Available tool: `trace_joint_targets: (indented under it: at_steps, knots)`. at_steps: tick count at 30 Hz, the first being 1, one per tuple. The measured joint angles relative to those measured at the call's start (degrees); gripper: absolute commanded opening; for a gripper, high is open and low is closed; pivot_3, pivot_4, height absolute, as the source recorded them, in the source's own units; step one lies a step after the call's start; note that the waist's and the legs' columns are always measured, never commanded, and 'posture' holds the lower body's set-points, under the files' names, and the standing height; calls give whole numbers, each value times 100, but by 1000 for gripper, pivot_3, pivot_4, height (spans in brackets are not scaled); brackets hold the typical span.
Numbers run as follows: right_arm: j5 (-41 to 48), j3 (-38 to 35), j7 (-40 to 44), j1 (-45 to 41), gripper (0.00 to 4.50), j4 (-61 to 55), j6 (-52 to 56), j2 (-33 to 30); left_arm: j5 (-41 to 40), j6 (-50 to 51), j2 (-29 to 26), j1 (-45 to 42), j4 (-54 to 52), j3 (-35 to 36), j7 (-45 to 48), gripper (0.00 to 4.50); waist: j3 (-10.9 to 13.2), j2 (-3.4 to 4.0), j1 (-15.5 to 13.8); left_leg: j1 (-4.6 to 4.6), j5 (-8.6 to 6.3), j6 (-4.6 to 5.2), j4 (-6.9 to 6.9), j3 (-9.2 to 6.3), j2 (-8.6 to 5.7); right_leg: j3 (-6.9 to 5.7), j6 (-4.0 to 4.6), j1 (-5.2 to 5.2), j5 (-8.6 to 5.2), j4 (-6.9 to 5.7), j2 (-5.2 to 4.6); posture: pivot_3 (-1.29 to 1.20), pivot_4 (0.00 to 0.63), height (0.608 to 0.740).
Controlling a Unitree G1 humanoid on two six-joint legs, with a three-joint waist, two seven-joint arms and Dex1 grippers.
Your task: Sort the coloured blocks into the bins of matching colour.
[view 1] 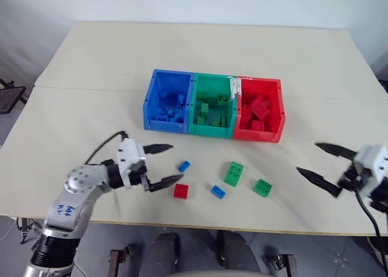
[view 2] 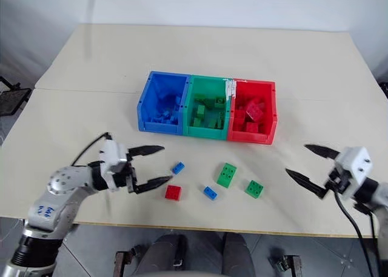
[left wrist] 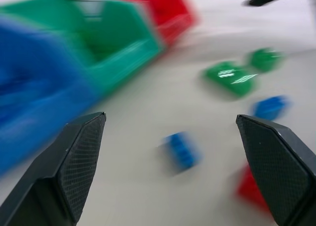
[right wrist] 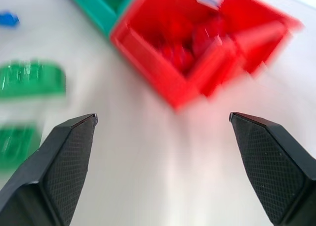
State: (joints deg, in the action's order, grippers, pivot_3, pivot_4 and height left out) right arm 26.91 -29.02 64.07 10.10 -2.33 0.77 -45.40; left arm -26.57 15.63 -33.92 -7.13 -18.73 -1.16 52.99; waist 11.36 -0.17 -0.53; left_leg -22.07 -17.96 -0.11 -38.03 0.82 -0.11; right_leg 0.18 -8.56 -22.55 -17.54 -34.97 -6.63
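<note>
Five coloured blocks lie loose on the pale surface in front of the joined bins, as the left gripper and right gripper hover either side, both spread wide and empty.

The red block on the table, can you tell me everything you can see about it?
The red block is a small square toy brick of shiny plastic with round studs on top. It lies flat, studs up, on the pale table, out of the bins, nearest the table's front edge of all the loose blocks. The left pincer is open beside it, and its lower finger points at the block's top corner. I cannot tell if they touch.
</note>
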Motion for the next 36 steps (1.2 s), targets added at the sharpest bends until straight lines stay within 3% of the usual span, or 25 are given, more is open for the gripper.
trace_joint_targets:
  at_steps: [4, 8, 15, 19, 24, 28, 34, 36]
  knots:
    - [-105, -470, 138, 605, 4500, 197, -221, -87, 217, -152, -9, -152, -23, -551, 367, 4472, 0, -1, 62, 19, -1, 2, -3, 13, -11, 12, -2, 10, 1, 16, 4, 0, 150, 740]
    - [-105, -442, 293, 700, 4500, 184, -220, -90, 367, -367, -78, -368, 142, -604, 508, 4472, 1, 0, 130, 92, -12, 21, 7, 21, -2, 22, 3, 57, 0, -1, 10, 0, 150, 740]
    - [-94, 955, 781, -171, 4500, -234, 259, -228, 376, -543, -284, -57, 179, -153, 517, 4472, 2, 0, 229, 110, -12, 21, 4, 2, 23, 16, 11, 82, 4, 1, 4, 0, 150, 740]
    - [-217, 1935, 852, -1063, 4500, -290, 698, -219, 353, -756, -371, 434, 249, 297, 500, 4472, 2, 0, 203, 89, -14, 17, 4, -11, 23, 5, 15, 65, 1, 7, -6, 0, 150, 740]
    - [-559, 2624, 821, -1349, 4500, -29, 785, -105, 320, -900, -510, 851, 227, 664, 551, 4472, 2, 0, 47, 72, -21, 0, 4, -22, 16, -8, 28, 59, -6, 22, -14, 0, 150, 740]
    - [-662, 2746, 796, -1333, 3637, 47, 563, 24, 300, -900, -532, 1047, 90, 806, 531, 4500, -1, -3, 71, 71, -38, 5, 4, -13, 15, -7, 28, 64, -6, 43, -14, 0, 150, 740]
    - [-663, 2783, 772, -1299, 1574, 156, 303, 65, 291, -901, -524, 1099, 41, 913, 477, 4500, -1, -3, 73, 72, -41, 5, 4, -8, 18, -9, 27, 65, -6, 46, -7, 0, 150, 740]
    - [-661, 2778, 770, -1329, 1515, 247, 185, 91, 283, -902, -517, 1114, 29, 913, 466, 4500, -1, -4, 74, 74, -42, 6, 4, -6, 19, -9, 27, 67, -5, 46, -7, 0, 150, 740]
